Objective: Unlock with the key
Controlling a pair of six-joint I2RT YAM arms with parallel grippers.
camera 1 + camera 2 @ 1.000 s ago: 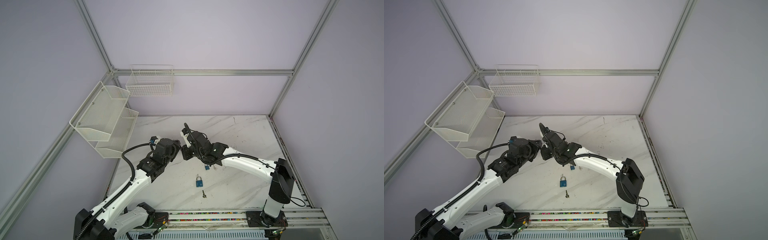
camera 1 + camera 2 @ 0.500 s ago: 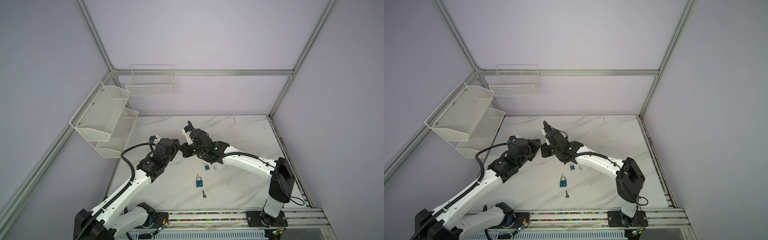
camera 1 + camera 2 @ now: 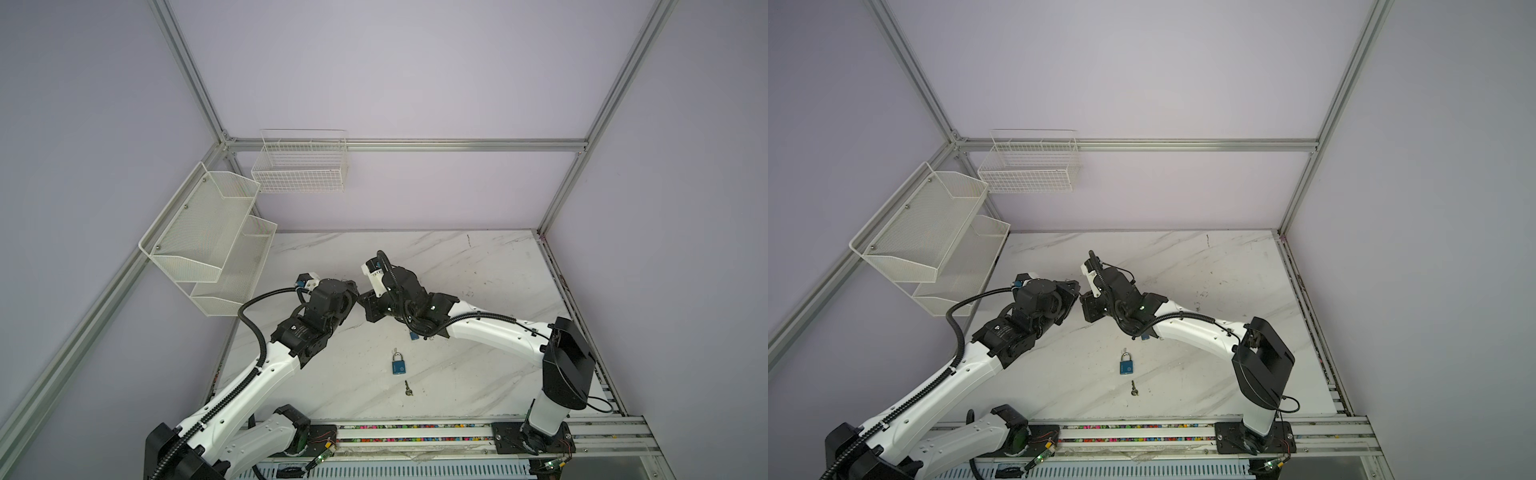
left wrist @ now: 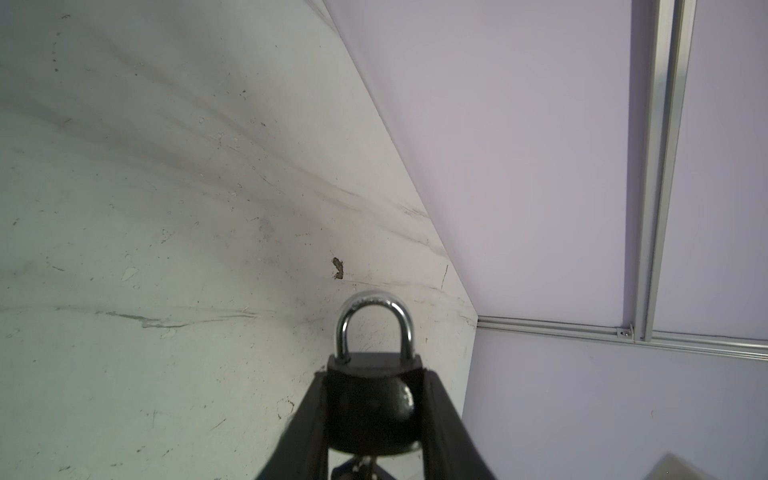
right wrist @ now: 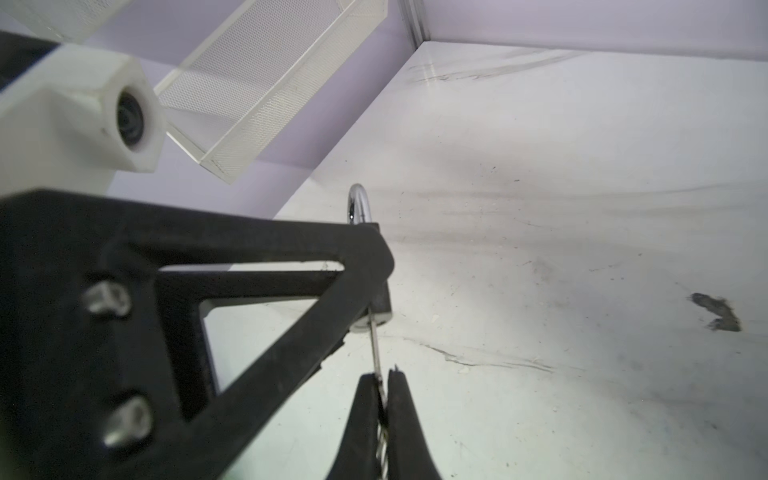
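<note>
Left gripper (image 4: pixel 374 376): clamped on the sides of a black padlock (image 4: pixel 365 399); its silver shackle (image 4: pixel 374 305) has both legs seated in the body
Right gripper (image 5: pixel 381 380): pressed together on a key (image 5: pixel 375 349); the blade meets the black padlock's underside; how deep it sits cannot be told
Meeting place: in both top views the two grippers come tip to tip just left of frame centre, raised above the counter (image 3: pixel 478 374)
Blue padlock (image 3: pixel 398 365): flat on the counter, lower centre of frame; apart from both grippers
Spare key (image 3: pixel 408 388): just below the Blue padlock in frame; not touching it
Mesh shelf (image 3: pixel 208 232): on the wall, left of frame
</note>
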